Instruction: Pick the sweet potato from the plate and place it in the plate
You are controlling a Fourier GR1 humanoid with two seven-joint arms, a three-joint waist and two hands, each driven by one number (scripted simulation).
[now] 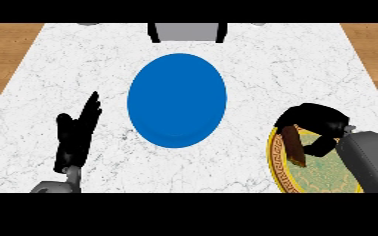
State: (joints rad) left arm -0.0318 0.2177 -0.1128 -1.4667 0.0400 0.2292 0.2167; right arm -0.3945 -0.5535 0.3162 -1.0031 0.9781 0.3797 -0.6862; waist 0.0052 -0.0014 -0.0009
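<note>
On the white marble counter (244,45), the sweet potato (294,146) lies on the gold-rimmed plate (275,156), the right hand (319,122) curled round its far end. Held so near the tip, it could pivot and slip before reaching the blue plate (177,100). The left hand (76,130) rests open at left.

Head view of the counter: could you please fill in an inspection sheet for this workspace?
Surface: white marbled counter.
Job's things: sweet potato lying on the gold-rimmed plate, lower right; blue plate at centre.
Clutter: nothing seen.
Hands: left hand open, resting at left; right hand curled round the sweet potato.
Cables: nothing seen.
Surroundings: grey object at the far edge; wooden floor past the corners.
</note>
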